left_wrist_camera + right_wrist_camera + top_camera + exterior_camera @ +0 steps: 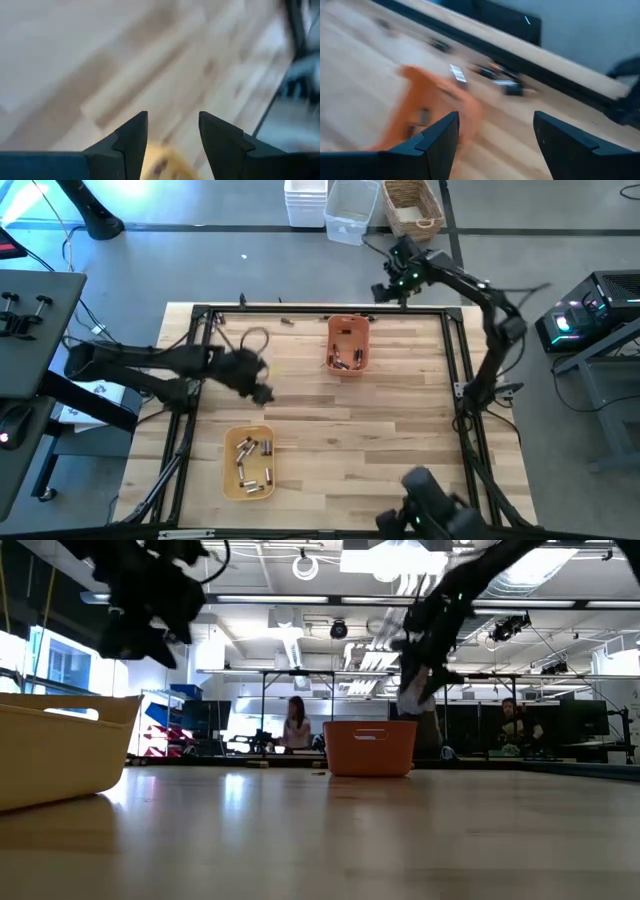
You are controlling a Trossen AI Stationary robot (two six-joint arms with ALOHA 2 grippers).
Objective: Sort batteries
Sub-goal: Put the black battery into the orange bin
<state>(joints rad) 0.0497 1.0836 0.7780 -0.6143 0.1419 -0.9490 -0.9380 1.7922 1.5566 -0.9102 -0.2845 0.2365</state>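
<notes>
Left wrist view. Left gripper (172, 145): two dark, wedge-shaped fingers (131, 142) rising from a dark blue-black body along the lower edge, tips parted with an open gap between them, nothing held. Wooden table top (100, 65): light planks with darker grain streaks running diagonally, filling most of the view, strongly blurred. Yellow tray (162, 165): a rounded yellow patch with a dark smudge on it, seen in the gap between the fingers, below the tips; contents cannot be made out. Dark frame rail (272, 107): a black strip along the table's edge at one side, with pale grey floor (290, 135) beyond it and a dark blurred shape above.
</notes>
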